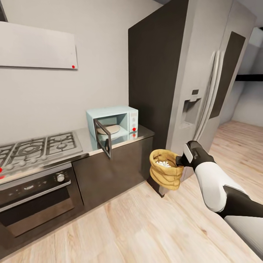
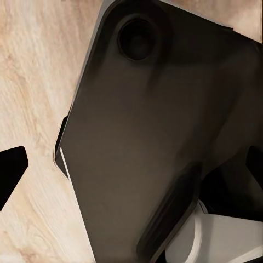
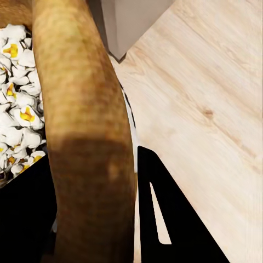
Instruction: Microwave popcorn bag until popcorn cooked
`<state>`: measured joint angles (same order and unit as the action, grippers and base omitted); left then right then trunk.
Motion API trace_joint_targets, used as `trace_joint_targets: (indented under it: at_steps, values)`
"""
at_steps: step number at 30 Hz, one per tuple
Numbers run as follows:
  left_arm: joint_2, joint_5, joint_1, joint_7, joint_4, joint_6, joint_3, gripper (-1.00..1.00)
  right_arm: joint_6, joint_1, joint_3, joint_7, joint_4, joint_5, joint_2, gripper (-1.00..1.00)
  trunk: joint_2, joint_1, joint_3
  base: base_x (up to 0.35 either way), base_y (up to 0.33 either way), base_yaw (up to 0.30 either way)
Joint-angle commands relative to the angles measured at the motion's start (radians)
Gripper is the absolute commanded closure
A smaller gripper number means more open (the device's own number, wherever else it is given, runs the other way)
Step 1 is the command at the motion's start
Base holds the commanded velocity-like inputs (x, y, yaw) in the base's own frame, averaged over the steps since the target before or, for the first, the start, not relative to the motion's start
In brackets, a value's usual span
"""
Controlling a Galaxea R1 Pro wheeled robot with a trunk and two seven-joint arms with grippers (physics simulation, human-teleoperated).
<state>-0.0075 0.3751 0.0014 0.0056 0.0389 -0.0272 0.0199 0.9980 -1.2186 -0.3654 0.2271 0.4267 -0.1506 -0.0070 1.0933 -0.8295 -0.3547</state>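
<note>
Head view: popcorn bag (image 1: pixel 166 173) in right pincer (image 1: pixel 179 160)

Pale grey wall (image 1: pixel 91 54) behind gas hob (image 1: pixel 36 148) and black built-in oven (image 1: pixel 34 197). Flat range hood (image 1: pixel 38 47) above. Dark cabinet fronts (image 1: pixel 113 175). Tall steel fridge (image 1: pixel 204 73) with dispenser. Light wood floor (image 1: pixel 146 230); same planks under wrist cameras.
</note>
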Motion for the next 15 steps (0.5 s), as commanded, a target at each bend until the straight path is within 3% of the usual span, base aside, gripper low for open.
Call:
trace_joint_targets:
  at_steps: [1,12,15]
  values:
    - [0.000,0.004,0.000,0.001,0.001,-0.002,0.002,-1.00,0.004,-0.001,-0.007,-0.005,0.001,-0.010,0.001,1.00,0.001,0.000,-0.001,0.221,-0.137,0.000]
    - [0.000,0.004,0.000,0.001,0.001,-0.002,0.002,-1.00,0.004,-0.001,-0.007,-0.005,0.001,-0.010,0.001,1.00,0.001,0.000,-0.001,0.221,-0.137,0.000]
    - [-0.001,0.004,0.000,0.001,0.001,-0.002,0.002,-1.00,0.004,-0.001,-0.007,-0.005,0.001,-0.009,0.001,1.00,0.001,0.000,-0.001,0.221,-0.137,0.124]
